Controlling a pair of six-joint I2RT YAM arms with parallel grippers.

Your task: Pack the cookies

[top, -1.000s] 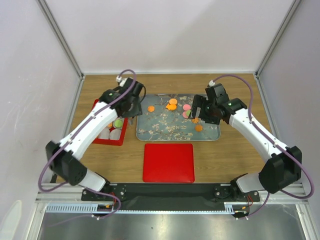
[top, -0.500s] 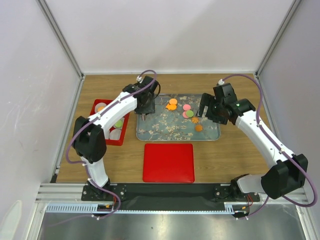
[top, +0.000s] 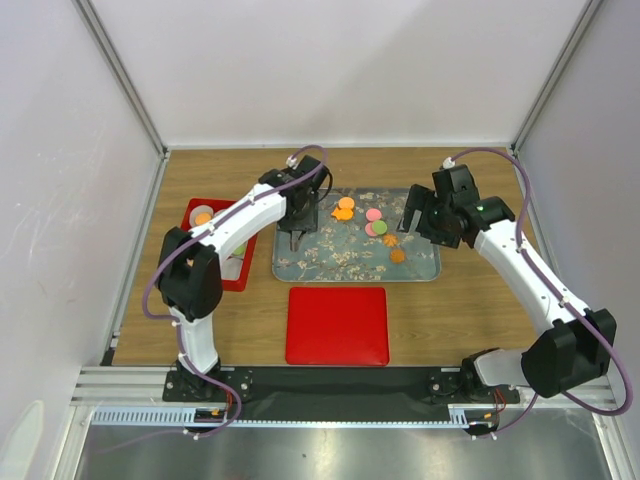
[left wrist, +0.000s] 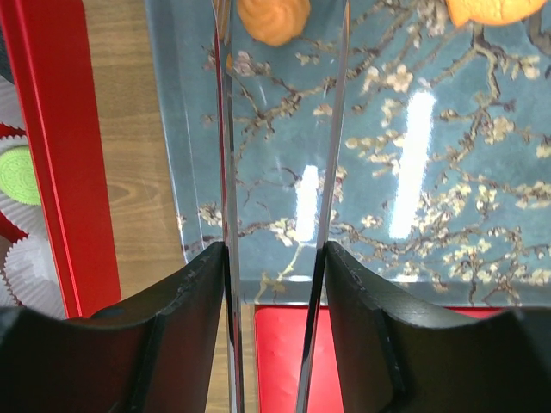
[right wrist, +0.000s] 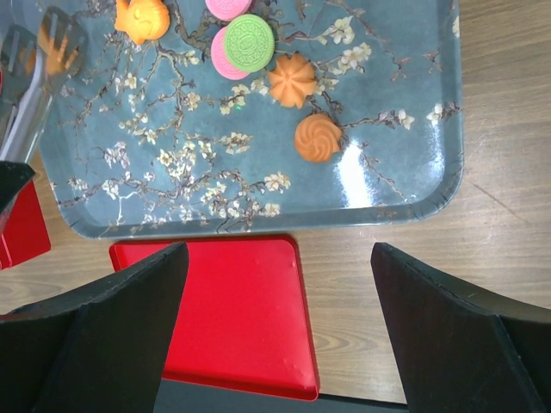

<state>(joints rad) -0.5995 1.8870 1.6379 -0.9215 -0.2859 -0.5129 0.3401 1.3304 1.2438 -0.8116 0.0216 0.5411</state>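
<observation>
The cookies (right wrist: 293, 80) lie mostly on the far right part of the blossom-patterned tray (right wrist: 172, 172). A green one (right wrist: 250, 37) overlaps a pink one, another pink one sits at the top edge of the right wrist view, and two orange swirls lie just beside them toward the near rim. A small orange cluster (top: 343, 208) lies further left. One more orange cookie (left wrist: 274, 17) shows between the two arms of the metal tongs (left wrist: 228, 172) (their tips run off the top of the left wrist view, so I cannot tell whether they touch it). A green cookie (left wrist: 17, 172) sits in a white paper cup (left wrist: 17, 267) inside the red box (left wrist: 60, 172), which stands just left of the tray. An orange one (top: 203, 217) sits in another cup there.

The left gripper (left wrist: 275, 251) hangs over the tray's left part, its jaws pinching the tongs, one black finger against each metal arm. The right gripper (right wrist: 277, 249) hovers above the tray's right side, jaws spread wide with nothing between them. A flat red lid (top: 337, 325) lies on the wooden worktop (top: 450, 310), just beside the tray's near rim.
</observation>
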